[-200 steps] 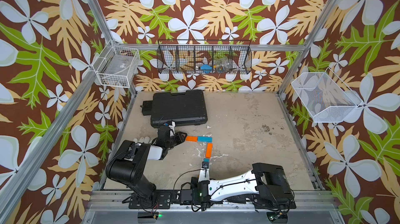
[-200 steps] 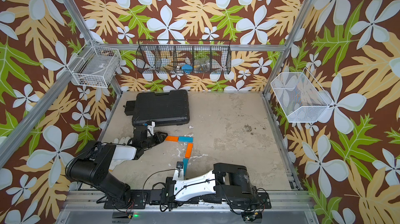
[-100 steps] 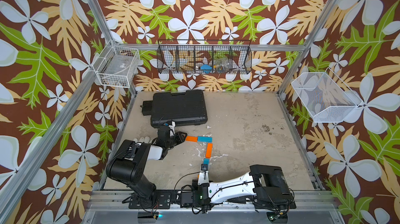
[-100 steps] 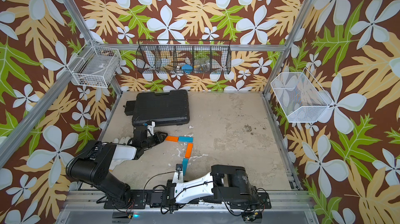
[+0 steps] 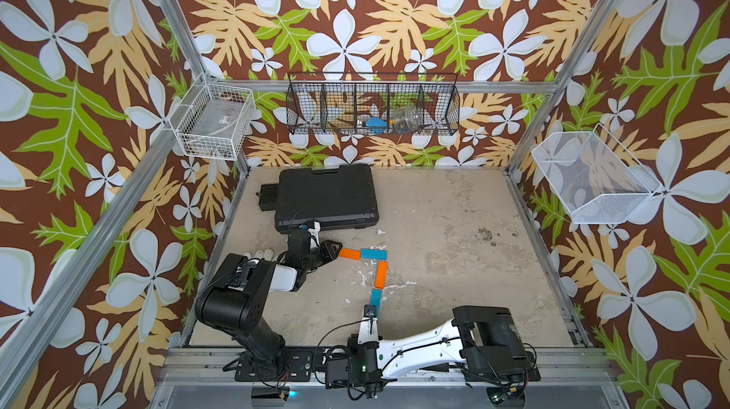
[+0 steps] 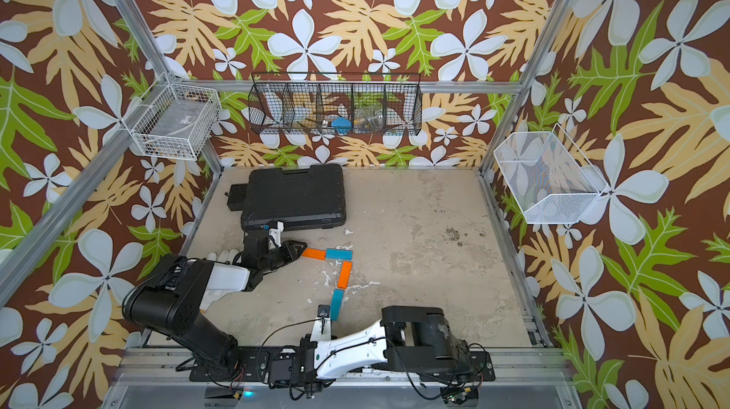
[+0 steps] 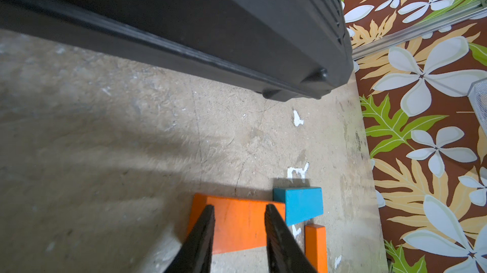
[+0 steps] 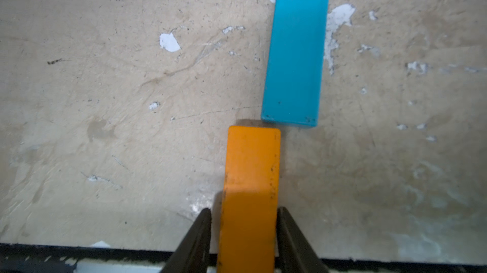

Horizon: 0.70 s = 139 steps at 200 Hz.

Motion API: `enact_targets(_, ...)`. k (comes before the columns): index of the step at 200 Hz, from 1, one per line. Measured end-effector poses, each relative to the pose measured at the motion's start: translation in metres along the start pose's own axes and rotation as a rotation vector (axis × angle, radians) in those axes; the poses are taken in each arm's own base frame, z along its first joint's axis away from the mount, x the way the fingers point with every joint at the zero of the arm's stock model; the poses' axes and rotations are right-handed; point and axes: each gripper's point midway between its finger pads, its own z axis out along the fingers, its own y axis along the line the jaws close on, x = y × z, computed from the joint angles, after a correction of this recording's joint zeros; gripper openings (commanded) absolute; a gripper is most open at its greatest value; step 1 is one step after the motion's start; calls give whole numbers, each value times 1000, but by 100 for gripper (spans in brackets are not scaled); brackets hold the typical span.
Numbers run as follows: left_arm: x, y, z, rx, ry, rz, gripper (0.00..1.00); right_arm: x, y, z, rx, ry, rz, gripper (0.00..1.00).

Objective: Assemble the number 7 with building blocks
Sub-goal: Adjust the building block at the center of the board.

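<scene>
On the beige floor point(image 5: 454, 269), in front of the black case point(image 5: 328, 197), I see 4 bars of the 5 point(image 5: 381, 273) laid down in both top views. The top orange bar point(image 5: 350, 253) and top blue bar point(image 5: 373, 253) lie end to end as the crossbar. From the blue one's right end, the mid orange bar point(image 6: 344, 274) and low blue bar point(image 6: 336, 305) run down toward the robot base, slanting slightly left.

The left gripper point(image 7: 239, 207) sits over the top orange bar's outer end. Its 2 fingers are narrowly parted, and the bar is wider than the gap, so it is not pinched.

The right gripper point(image 8: 244, 209) has the last orange bar point(image 8: 253, 163) between its fingers. 1 finger is at the bar's edge and a thin dark gap shows at the other, so I cannot tell whether the grip has closed. That bar's far end is just beside the low blue bar's near end, shifted sideways so they only partly line up. In the top views the right gripper hides this bar.
</scene>
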Motion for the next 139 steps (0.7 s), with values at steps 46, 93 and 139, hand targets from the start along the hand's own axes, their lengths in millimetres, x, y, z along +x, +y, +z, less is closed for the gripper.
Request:
enact_targets(46,0,-1,1,10,3,-1,36,0,-5,0,-18,0,62,35)
enact_targets(93,1,-2,2,20,9,-4,36,-1,-7,0,-28,-1,106,30)
enact_targets(139,2,-3,3,28,13,-3,36,0,-10,-1,-46,-12,155,31)
